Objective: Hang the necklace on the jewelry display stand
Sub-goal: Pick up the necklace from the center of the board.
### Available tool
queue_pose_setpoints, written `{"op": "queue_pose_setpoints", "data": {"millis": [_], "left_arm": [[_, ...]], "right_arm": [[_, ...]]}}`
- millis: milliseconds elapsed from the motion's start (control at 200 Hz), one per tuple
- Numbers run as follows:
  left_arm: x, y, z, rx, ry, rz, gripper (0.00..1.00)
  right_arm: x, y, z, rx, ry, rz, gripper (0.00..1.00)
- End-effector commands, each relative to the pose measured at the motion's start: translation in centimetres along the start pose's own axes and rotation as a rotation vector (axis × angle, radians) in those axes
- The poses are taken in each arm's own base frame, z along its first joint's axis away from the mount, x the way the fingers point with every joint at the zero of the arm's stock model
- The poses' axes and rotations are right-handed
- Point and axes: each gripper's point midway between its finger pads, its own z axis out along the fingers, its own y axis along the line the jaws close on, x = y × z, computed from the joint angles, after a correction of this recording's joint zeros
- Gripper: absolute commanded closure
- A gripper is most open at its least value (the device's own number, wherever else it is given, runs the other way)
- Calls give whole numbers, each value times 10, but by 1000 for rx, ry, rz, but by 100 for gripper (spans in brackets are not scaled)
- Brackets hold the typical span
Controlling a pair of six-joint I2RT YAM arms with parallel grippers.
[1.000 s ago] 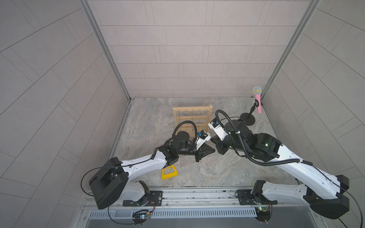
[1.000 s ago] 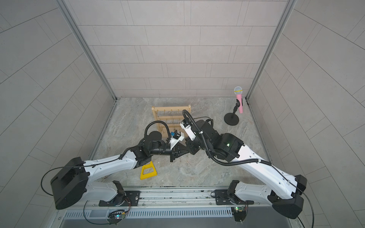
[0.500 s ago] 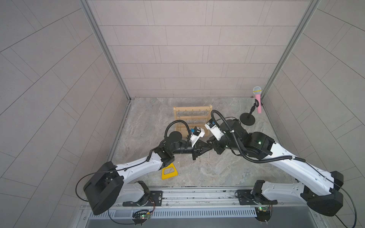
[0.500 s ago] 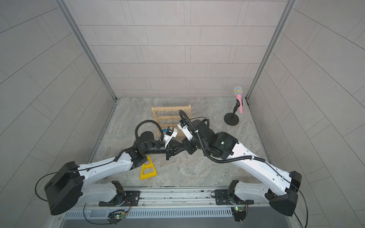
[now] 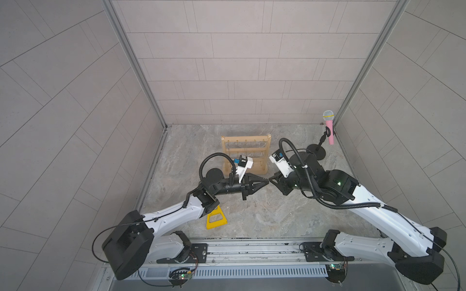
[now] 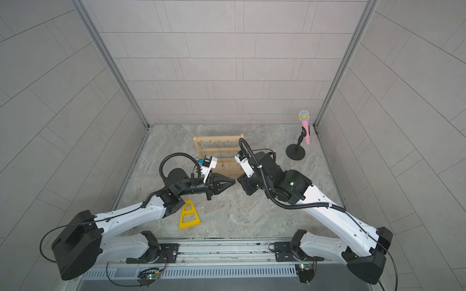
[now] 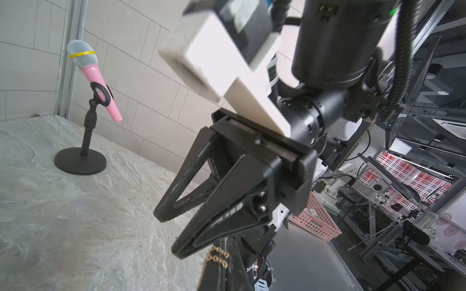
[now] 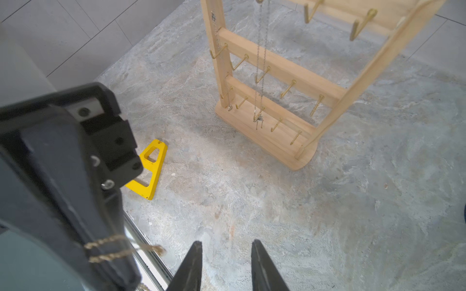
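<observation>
mid-carry, i'd say: the left gripper (image 5: 266, 181) is pinched tight on the necklace (image 7: 218, 254), the right gripper (image 8: 224, 243) faces it part-open and empty, and next the loop must be spread over a free hook (image 8: 288, 88) on the jewelry display stand (image 5: 245, 139) just behind.

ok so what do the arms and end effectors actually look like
The left arm and right arm match: white shells, black joints, a black ribbed cable looping over each wrist, a white camera block. The left end effector and right end effector are black, each with two tapered triangular fingers.
</observation>
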Motion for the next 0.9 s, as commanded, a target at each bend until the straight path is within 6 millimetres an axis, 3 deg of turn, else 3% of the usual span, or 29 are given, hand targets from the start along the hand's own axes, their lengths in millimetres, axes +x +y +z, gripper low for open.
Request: {"op": "queue_pose_setpoints", "data": {"millis": [0,280,896], "left_arm": [[-28,-7,-1,-1,-68,26,99],[-41,3,-2,-63,-78,12,99],[-49,5,-2,-98,-74,15,98]], "right_arm": [[8,-4,-3,-21,3,4,65],[4,23,-2,-192,-98,-7,67],[-15,38,5,-286,-213,-26,72]]}}
